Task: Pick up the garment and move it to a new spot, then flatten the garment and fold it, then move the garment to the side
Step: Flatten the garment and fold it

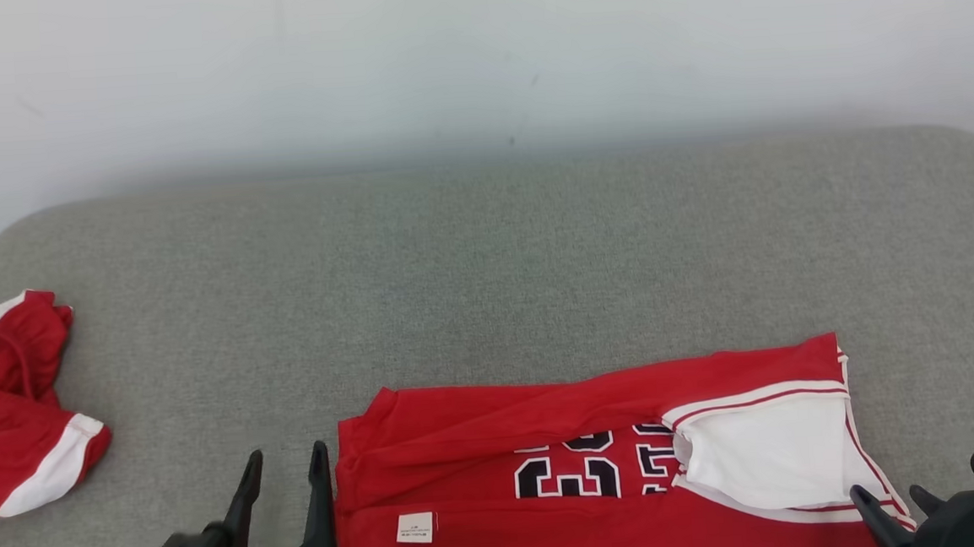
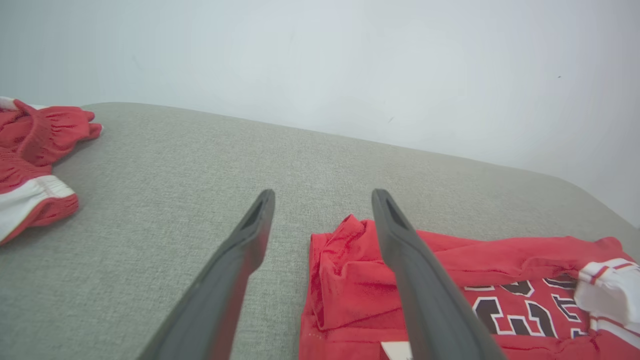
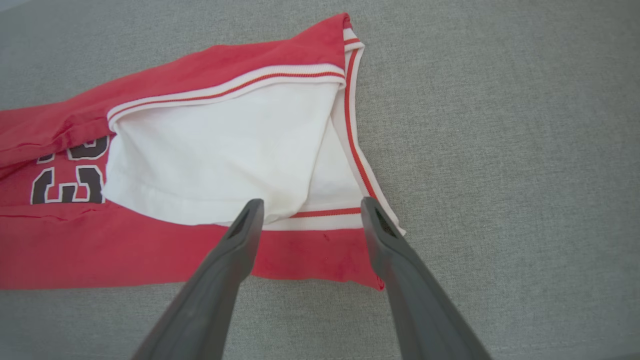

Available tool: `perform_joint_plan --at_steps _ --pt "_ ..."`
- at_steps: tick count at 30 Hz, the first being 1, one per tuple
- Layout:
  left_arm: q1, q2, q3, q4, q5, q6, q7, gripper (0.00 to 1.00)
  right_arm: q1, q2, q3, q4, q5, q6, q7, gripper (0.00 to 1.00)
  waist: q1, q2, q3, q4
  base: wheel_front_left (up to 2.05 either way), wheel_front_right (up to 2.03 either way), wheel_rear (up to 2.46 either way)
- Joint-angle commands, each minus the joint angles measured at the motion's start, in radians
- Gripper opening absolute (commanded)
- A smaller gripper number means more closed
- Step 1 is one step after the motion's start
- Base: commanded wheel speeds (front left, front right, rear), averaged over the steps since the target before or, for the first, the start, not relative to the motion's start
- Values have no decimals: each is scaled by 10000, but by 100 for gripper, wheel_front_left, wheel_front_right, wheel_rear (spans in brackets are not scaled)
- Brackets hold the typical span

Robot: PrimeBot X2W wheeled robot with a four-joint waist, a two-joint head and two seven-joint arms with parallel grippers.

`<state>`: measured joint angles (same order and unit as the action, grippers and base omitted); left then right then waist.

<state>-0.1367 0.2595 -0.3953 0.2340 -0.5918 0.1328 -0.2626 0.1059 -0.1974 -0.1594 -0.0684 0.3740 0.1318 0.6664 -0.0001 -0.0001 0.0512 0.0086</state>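
The garment (image 1: 583, 462), a red jersey with black numbers, white trim and a white inner panel, lies folded over on the grey cushion near the front edge. My left gripper (image 1: 287, 472) stands open just beside its left edge, nothing between the fingers; in the left wrist view the left gripper (image 2: 322, 197) straddles the jersey's left corner (image 2: 345, 255). My right gripper (image 1: 890, 498) is open at the jersey's right edge. In the right wrist view the right gripper (image 3: 308, 205) hovers over the white panel and striped hem of the garment (image 3: 210, 150), holding nothing.
A second red-and-white piece of clothing (image 1: 13, 412) lies bunched at the cushion's far left, seen too in the left wrist view (image 2: 35, 165). The grey cushion (image 1: 487, 273) stretches bare behind the jersey up to a pale wall (image 1: 474, 54).
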Motion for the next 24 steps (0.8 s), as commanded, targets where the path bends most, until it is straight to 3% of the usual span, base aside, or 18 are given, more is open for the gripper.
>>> perform_joint_plan --at_steps 1,12,24 --pt "294 -117 258 -233 279 -122 -22 100 76 63 -51 41 -44 -22 -79 100 1 1 -240 118 0 0 0" --pt "2576 -1730 3210 -2315 3222 -1958 -25 100 -457 306 -414 1175 -187 -22 -740 100 1 1 -678 246 0 0 0" --pt "3128 -2086 4006 -2695 3882 -2525 -26 100 -2048 -26 -485 3381 -444 -22 -1142 100 1 1 -565 346 0 0 0"
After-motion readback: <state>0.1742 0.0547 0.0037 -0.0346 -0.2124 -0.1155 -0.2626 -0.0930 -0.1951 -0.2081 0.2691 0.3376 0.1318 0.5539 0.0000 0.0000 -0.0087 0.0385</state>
